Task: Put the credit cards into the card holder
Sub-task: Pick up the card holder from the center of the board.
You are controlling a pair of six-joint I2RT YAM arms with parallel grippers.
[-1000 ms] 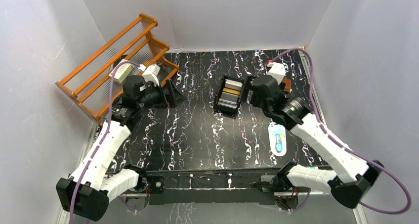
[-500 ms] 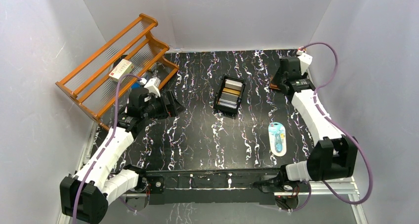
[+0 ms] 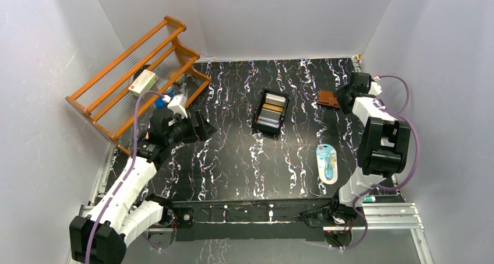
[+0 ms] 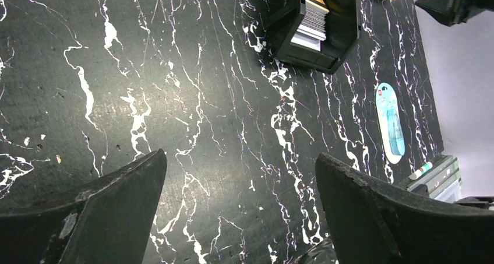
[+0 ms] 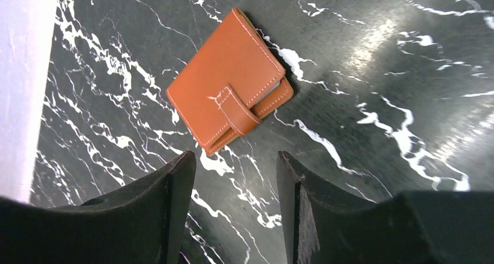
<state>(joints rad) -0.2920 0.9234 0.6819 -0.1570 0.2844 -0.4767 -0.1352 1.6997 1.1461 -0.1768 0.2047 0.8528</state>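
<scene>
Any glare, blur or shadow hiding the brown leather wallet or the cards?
Right wrist: glare patch on the glossy black marbled tabletop, clear of the brown leather wallet, which is sharp, dark shadow along its upper-right edge. Left wrist: no glare; stacked cards in the black plastic tray small but crisp. Top external: even, soft light.

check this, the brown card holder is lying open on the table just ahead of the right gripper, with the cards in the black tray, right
Not quite. The card holder is closed, its strap folded over the edge, as the right wrist view shows. The rest holds: it lies on the table just ahead of the right gripper, and the cards are in the black tray.
</scene>
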